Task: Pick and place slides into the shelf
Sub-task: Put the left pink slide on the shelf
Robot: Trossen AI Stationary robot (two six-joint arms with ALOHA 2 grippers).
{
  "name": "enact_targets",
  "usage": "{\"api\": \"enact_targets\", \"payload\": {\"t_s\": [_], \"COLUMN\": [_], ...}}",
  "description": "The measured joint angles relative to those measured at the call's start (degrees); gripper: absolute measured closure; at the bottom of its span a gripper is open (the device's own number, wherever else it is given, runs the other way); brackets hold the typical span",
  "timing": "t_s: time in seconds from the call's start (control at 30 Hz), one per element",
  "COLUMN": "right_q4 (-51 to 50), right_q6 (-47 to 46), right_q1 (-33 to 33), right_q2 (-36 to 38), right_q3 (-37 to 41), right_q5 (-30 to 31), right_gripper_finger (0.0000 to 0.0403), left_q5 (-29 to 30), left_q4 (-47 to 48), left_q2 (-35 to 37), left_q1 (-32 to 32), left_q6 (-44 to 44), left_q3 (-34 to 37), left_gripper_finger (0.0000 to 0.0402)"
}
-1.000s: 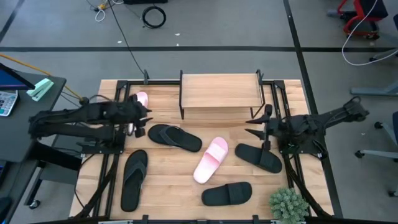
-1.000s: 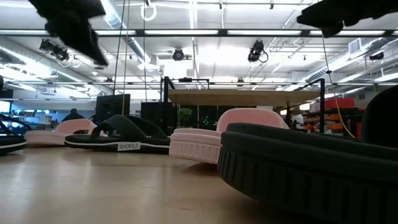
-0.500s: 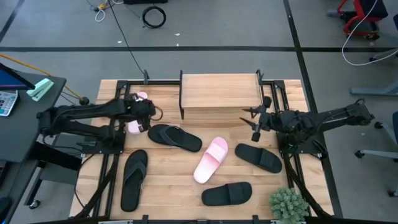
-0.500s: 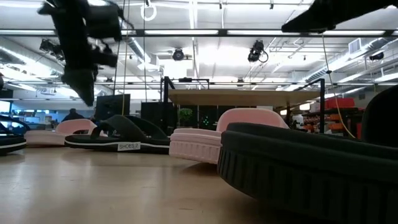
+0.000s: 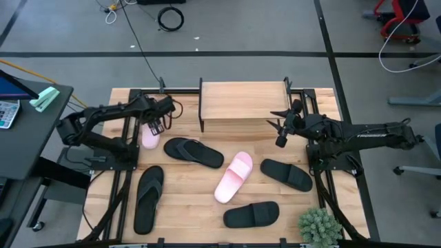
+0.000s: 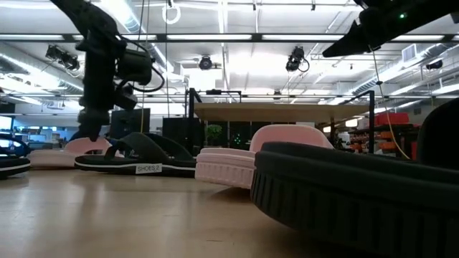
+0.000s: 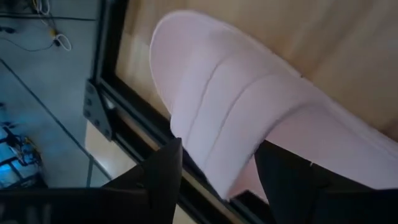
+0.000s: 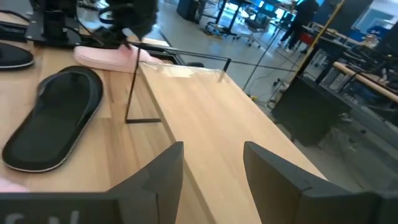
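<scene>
Your left tool (image 5: pixel 157 124) is straddling, fingers parted, the pink slide (image 5: pixel 149 136) left of the shelf (image 5: pixel 244 103); a black flip-flop (image 5: pixel 193 151) is lying alongside. Your right tool (image 5: pixel 278 128), open and empty, is hovering at the shelf's right end.

Bright ceiling lights (image 6: pixel 222 68) glare in my low view. The nearest black slide (image 6: pixel 358 193) there is blurred. Soft, faint shadows lie on the tabletop (image 5: pixel 186 200).

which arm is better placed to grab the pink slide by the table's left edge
Left. The left tool hangs open right over the pink-and-white foam slide, its fingers straddling the strap. The right tool is open beside the small wooden shelf, across the table.
</scene>
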State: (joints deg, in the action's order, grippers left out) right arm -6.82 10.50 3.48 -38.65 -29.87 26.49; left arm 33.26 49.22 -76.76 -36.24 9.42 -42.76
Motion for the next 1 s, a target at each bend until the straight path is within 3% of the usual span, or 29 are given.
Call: {"api": "enact_targets", "payload": {"t_s": [0.13, 0.47, 0.57, 0.67, 0.8, 1.0], "right_q4": [0.14, 0.19, 0.19, 0.19, 0.19, 0.63], "right_q6": [0.00, -0.24, -0.24, -0.24, -0.26, -0.26], "right_q1": [0.58, 0.53, 0.53, 0.53, 0.53, 0.53], "right_q2": [0.00, 0.00, 0.00, 0.00, 0.00, 0.00], "right_q3": [0.00, 0.00, 0.00, 0.00, 0.00, 0.02], "right_q5": [-0.59, -0.71, -0.71, -0.70, -0.69, -0.67], "right_gripper_finger": [0.0228, 0.0229, 0.0229, 0.0229, 0.0228, 0.0229], "left_q5": [-0.02, 0.25, 2.11, 5.85, 7.08, 7.08], "left_q4": [-6.85, -9.47, -9.87, -9.09, -2.21, 20.56], "left_q2": [-2.00, -9.81, -10.32, -9.99, -8.81, -8.26], "left_q1": [-2.35, -7.91, -7.55, -5.65, -1.75, 8.65], "left_q6": [3.92, 4.43, 3.53, 0.25, -6.68, -22.87], "left_q3": [-0.02, 0.00, 0.00, 0.00, -0.93, -9.50], "left_gripper_finger": [0.0205, 0.0213, 0.0240, 0.0297, 0.0384, 0.0387]}}
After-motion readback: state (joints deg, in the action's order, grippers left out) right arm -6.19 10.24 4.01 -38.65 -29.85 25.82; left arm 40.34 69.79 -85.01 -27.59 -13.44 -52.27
